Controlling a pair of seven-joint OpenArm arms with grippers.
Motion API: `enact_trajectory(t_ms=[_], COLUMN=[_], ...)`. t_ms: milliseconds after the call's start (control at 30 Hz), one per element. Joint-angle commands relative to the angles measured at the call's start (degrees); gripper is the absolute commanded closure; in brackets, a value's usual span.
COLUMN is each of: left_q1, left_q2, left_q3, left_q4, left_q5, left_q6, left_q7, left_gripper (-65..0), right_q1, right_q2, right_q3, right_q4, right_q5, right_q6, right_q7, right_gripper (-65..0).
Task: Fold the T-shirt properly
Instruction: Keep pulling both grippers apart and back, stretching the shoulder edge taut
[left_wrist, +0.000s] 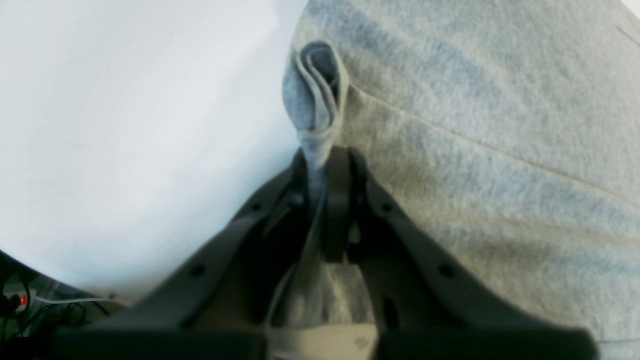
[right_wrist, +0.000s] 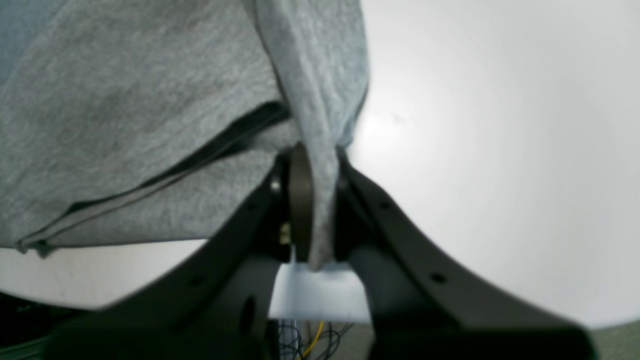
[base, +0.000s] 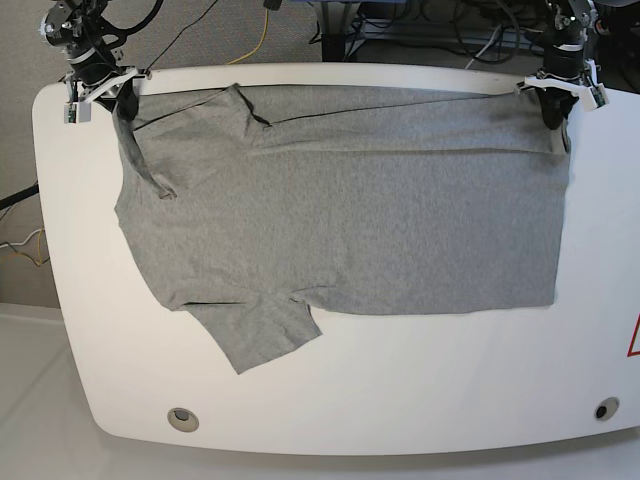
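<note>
Shirt (base: 350, 230) lies spread flat across the white surface (base: 400, 400), its long axis running side to side, one sleeve jutting toward the near edge. Both arms hold the far edge of the shirt. The left gripper (base: 555, 95), at the far hem corner, has its jaws pinched shut on a bunched fold of cloth; the right gripper (base: 110, 90), at the far shoulder, is likewise clamped on fabric. The whole body of the shirt lies nearward of both jaws, so a fold likely means carrying that far edge toward the near one.
</note>
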Motion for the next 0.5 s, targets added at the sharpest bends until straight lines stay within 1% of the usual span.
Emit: enact_trajectory(t_ms=[0,333,400,467], left_q1=[2.8,2.8,2.8,2.7], left_q2=[1.1,1.1,1.1,1.1], left_q3=[0.2,0.2,0.2,0.3], left_q4=[-3.0,-3.0,-3.0,-3.0], left_q5=[9.2,9.3,9.3,9.3], left_q6=[5.0,5.0,5.0,5.0], left_q7=[25.8,25.8,25.8,25.8], left_gripper=[-0.9,-1.0,-1.2,-1.3], right_q1=[-1.3,-1.3,-1.3,-1.3], right_q2=[0.0,0.0,0.0,0.0], right_q3=[-0.1,-0.1,-0.1,-0.1], right_q4=[-2.7,-2.6,-2.6,-2.6], right_q5=[-8.4,-8.4,-8.4,-8.4], right_q6=[-3.3,-3.3,-3.3,-3.3], right_q7=[-7.9,-7.7,-7.7,-7.7], right_gripper=[0.0,-0.8,-3.8,-8.8])
